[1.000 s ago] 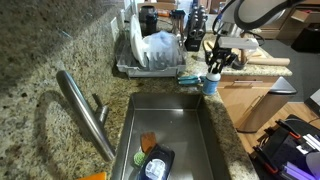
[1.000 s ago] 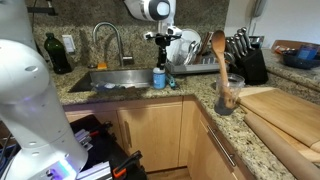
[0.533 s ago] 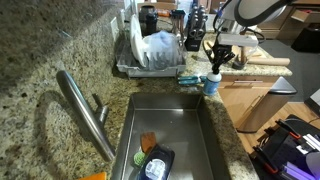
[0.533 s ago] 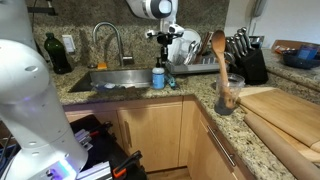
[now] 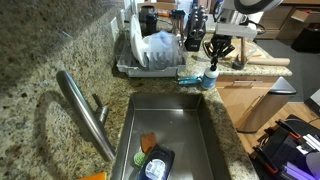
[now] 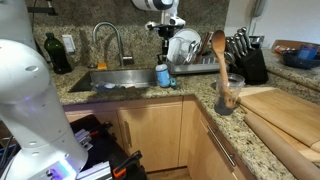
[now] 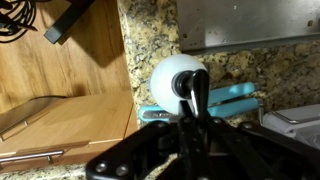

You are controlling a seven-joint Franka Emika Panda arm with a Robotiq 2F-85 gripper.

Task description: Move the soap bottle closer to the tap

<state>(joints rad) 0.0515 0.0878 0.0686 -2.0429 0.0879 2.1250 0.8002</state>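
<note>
The soap bottle (image 5: 211,78) stands on the granite counter by the sink's corner, next to a teal hand tool. It also shows in an exterior view (image 6: 161,75). In the wrist view I look down on its white collar (image 7: 172,78) and dark pump head. My gripper (image 5: 218,50) touches the bottle's pump head. In the wrist view its fingers (image 7: 196,100) meet at the centre with nothing between them. The tap (image 5: 85,110) rises at the far side of the sink (image 6: 108,38).
A dish rack (image 5: 150,60) with plates stands next to the bottle. The teal hand tool (image 7: 225,96) lies beside it. The sink basin (image 5: 170,130) holds a sponge and a dark tray. A knife block (image 6: 245,60) and a utensil jar (image 6: 228,95) stand further along.
My gripper has risen a little and touches the bottle's pump head. The bottle stays on the counter, shifted only slightly.
</note>
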